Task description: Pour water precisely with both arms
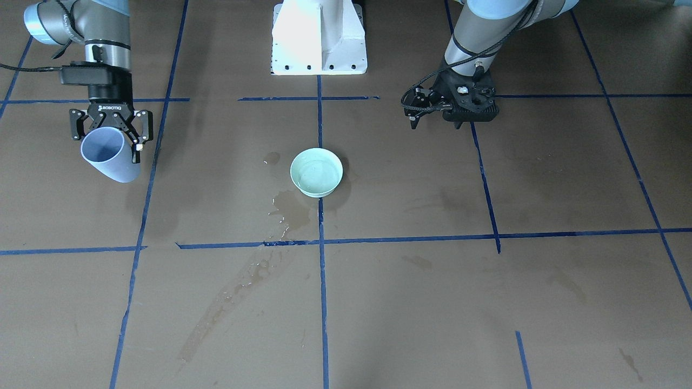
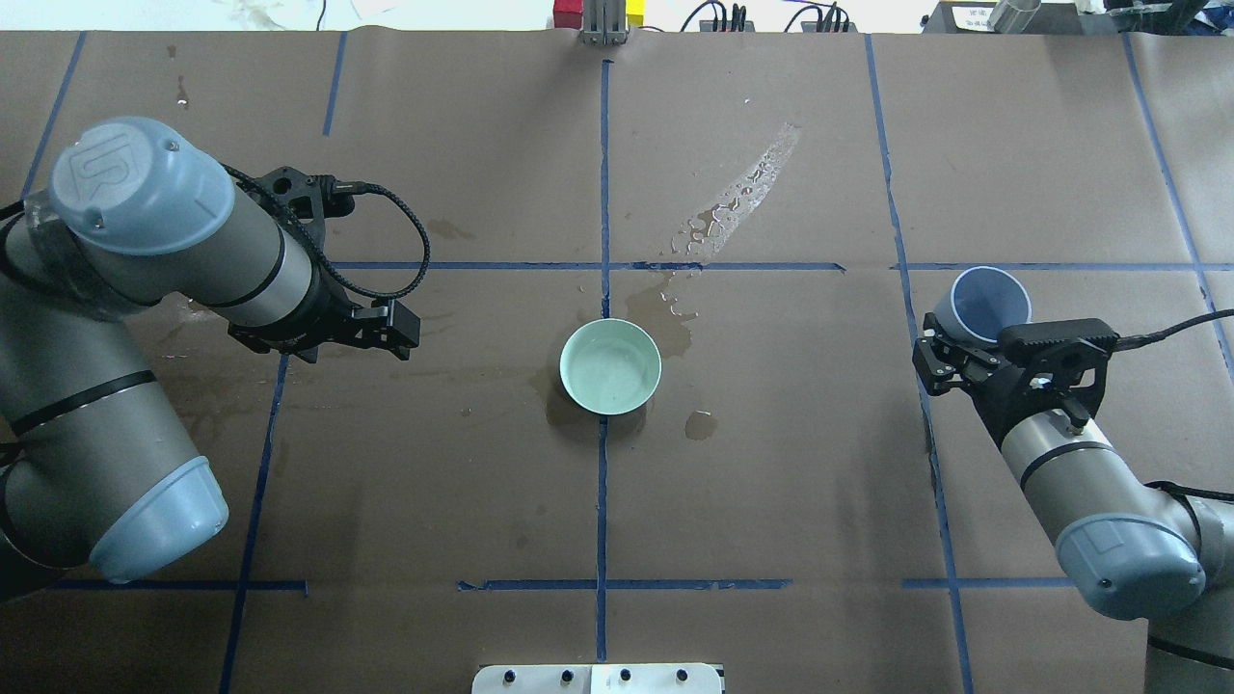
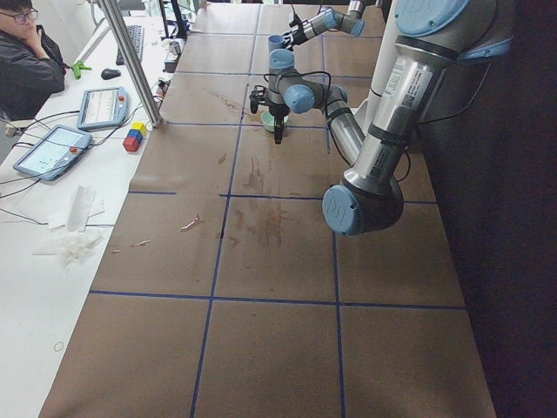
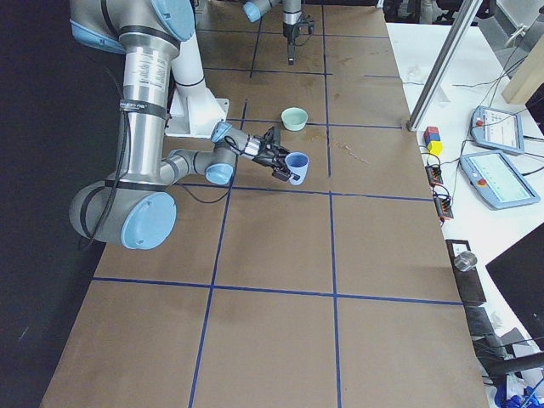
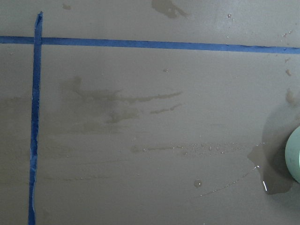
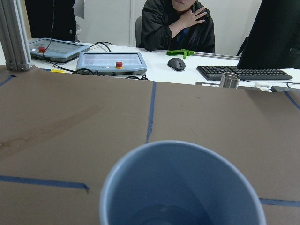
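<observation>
Brown counter [image 2: 771, 482], crossed by blue tape lines [image 2: 603, 501]. Directions below taken from the overhead view, with the bowl [image 2: 565, 359] as dial centre.

Left arm [image 2: 145, 241] in from 9 o'clock. Left hand [image 2: 395, 330] poised above bare counter, well apart from the bowl and carrying nothing; fingers open.

Right arm [image 2: 1070, 463] in from 4 o'clock. Right hand [image 2: 950, 357] grasping a blue cup [image 2: 988, 304] by its sides, off the counter at 3 o'clock, well apart from the bowl. Cup about upright, mouth facing up.

Long wet streak [image 2: 737, 198] running out toward 1 o'clock. Smaller puddles [image 2: 699, 424] close round the bowl.

Pale green bowl upright on the centre tape line.

Water [image 1: 318, 174] showing as a faint sheen inside the bowl. Contents of the cup hard to make out.
</observation>
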Motion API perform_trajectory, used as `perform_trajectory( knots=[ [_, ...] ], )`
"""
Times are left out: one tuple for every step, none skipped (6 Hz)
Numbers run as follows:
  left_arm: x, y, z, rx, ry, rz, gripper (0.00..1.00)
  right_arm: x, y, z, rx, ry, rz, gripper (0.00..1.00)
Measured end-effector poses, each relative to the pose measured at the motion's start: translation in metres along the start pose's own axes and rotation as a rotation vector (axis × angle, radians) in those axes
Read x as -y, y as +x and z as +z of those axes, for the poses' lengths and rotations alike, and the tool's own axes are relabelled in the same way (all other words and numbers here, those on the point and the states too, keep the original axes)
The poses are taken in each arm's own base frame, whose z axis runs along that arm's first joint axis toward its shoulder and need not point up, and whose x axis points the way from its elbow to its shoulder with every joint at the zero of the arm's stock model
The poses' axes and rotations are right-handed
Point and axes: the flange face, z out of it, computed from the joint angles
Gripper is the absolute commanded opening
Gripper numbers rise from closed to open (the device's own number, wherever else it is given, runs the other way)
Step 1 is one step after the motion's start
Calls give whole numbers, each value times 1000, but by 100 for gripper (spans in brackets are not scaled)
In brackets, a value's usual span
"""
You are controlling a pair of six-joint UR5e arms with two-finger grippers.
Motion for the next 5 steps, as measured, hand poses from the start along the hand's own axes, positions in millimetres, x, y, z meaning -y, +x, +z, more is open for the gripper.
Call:
perform_trajectory(
  knots=[
    [0, 0, 0, -1, 0, 0, 100, -20, 40, 14, 14, 1, -1, 0],
    [0, 1, -1, -2, 1, 0, 100, -36, 78, 27, 21, 5, -21, 0],
    [0, 1, -1, -2, 1, 0, 100, -48, 109, 36, 23, 2, -43, 0],
    [0, 1, -1, -2, 1, 0, 100, -53, 129, 41, 19, -4, -63, 0],
    [-1, 1, -1, -2, 0, 1, 100, -54, 136, 44, 16, -7, -73, 1]
  ],
)
